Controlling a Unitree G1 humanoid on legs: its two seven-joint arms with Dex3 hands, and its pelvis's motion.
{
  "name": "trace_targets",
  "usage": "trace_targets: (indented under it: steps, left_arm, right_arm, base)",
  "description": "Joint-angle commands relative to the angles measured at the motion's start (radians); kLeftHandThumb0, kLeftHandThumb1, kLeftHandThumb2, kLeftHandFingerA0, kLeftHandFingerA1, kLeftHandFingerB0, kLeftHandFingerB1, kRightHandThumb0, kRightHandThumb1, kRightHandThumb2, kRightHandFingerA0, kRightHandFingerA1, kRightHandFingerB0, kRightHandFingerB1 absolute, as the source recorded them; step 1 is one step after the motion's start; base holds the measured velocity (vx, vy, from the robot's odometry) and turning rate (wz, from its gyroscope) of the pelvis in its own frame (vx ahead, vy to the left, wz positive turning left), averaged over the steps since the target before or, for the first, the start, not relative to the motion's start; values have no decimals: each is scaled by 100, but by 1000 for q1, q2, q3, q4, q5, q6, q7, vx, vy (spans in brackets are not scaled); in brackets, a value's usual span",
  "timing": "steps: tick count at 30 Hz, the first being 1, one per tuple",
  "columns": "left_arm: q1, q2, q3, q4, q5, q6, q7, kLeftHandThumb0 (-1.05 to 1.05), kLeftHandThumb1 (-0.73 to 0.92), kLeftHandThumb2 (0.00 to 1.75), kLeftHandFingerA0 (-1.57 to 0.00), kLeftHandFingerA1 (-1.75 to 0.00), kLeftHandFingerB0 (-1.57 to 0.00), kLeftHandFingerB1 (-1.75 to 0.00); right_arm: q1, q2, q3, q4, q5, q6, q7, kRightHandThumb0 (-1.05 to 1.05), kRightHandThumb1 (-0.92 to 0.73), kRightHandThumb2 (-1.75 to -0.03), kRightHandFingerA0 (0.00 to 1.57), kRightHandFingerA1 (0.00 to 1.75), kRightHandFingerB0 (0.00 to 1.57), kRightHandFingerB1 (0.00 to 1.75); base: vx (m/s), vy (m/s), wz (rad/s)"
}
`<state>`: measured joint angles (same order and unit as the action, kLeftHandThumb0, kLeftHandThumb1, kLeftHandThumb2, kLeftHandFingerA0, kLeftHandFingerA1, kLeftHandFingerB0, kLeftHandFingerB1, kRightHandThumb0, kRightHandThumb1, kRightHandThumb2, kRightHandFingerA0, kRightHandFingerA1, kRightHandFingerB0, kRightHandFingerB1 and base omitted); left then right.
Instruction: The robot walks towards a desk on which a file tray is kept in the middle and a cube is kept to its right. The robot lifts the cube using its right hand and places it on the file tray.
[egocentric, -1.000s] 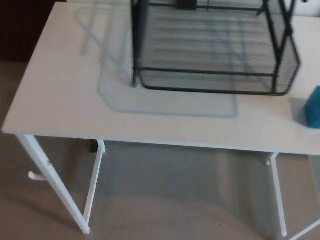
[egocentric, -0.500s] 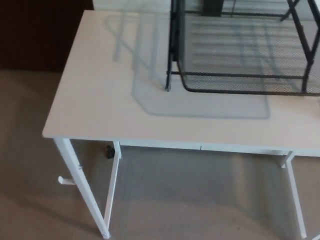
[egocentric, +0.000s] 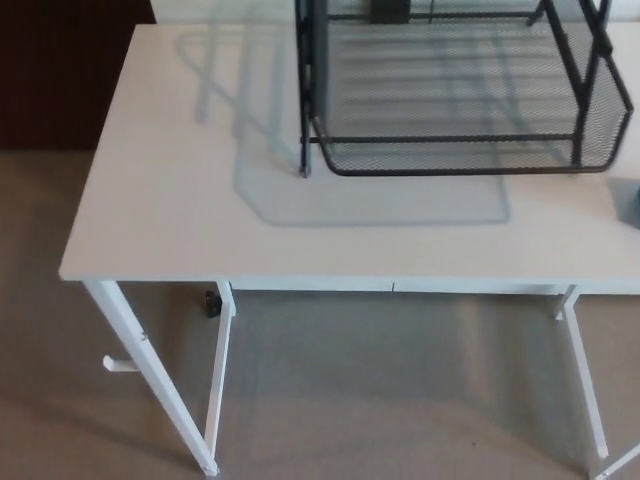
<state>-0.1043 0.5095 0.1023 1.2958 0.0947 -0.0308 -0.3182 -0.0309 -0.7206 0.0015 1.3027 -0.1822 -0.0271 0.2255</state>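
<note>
The left hand and right hand are not shown in the head view; their state cannot be told. The black mesh file tray (egocentric: 450, 155) is set on the white desk (egocentric: 160, 200). Only a blue sliver of the cube (egocentric: 635, 205) is seen at the right edge, near the tray's right corner.

A smooth, matt white top is seen on the desk (egocentric: 180, 200), its legs (egocentric: 150, 385) at 7 o'clock look like white-painted metal, the tray (egocentric: 450, 155) at 1 o'clock is made of black metal mesh, and matt beige carpet (egocentric: 400, 400) is laid at 6 o'clock.
</note>
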Motion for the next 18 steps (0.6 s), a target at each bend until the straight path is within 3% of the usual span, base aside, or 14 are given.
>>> trace_targets:
  steps: [1, 3, 4, 5, 9, 11, 13, 15, 16, 17, 18]
  left_arm:
    - [8, 10, 2, -7, -5, -19, 0, -50, 32, 109, -58, -85, -46, -78]
    - [3, 11, -1, -7, -2, -9, -1, -46, 33, 108, -56, -82, -44, -75]
    - [1, 11, -4, -8, 1, -6, 0, -47, 34, 109, -56, -84, -45, -76]
    - [2, 11, -4, -8, 0, -7, 0, -47, 34, 109, -56, -84, -45, -76]
    - [7, 9, -4, 0, 1, -20, 6, -51, 32, 108, -57, -84, -46, -77]
    - [7, 9, 0, -2, -5, -14, 1, -49, 33, 108, -57, -83, -45, -76]
    - [2, 5, 4, 1, -8, 1, 11, -47, 32, 106, -57, -84, -42, -75]
    - [13, 6, 7, -1, -11, -8, -1, -48, 34, 107, -55, -83, -42, -75]
    - [15, 6, 5, 0, -9, -11, 1, -48, 34, 107, -56, -83, -43, -75]
    - [13, 4, 6, 2, -8, -5, 6, -48, 33, 105, -57, -83, -43, -75]
    - [17, 7, -5, -2, 3, -21, 4, -49, 33, 106, -57, -83, -45, -76]
  right_arm:
    - [3, -22, -24, 3, 19, -25, 21, -73, -56, -92, 43, 63, 3, 31]
    - [-20, -10, -98, 18, 88, 47, 58, -66, -48, -81, 31, 55, 5, 40]
    - [3, -12, -55, 3, 29, -16, -2, -78, -53, -85, 34, 57, 6, 41]
    - [4, -14, -43, 1, 12, -21, -8, -74, -53, -89, 34, 57, 6, 38]
    - [-17, -17, -37, 3, 14, 25, 31, -75, -53, -90, 27, 55, 3, 37]
    - [-2, -22, -14, -5, -10, -32, 13, -78, -57, -93, 31, 54, 5, 28]
    - [-13, -17, -18, 3, -1, 7, 9, -79, -55, -92, 33, 60, 4, 32]
    - [-17, -17, -108, 7, 96, 41, 83, -65, -45, -80, 16, 54, 4, 42]
    - [-10, -9, -132, 4, 107, 27, 61, -61, -58, -57, 28, 45, 14, 33]
    - [-5, -6, -134, 0, 96, 19, 46, -62, -57, -56, 29, 48, 14, 34]
    - [3, -10, -75, -7, 24, -6, 3, -78, -52, -85, 42, 63, 6, 44]
  base:
    - [-56, 197, -17]
    - [-46, 172, 8]
    - [-39, 104, 6]
    - [-46, 95, 7]
    - [8, 36, 11]
    - [0, 0, 0]
    - [58, -55, -3]
    - [24, -169, -18]
    - [47, -101, -12]
    - [45, -129, 11]
    - [55, -97, 0]
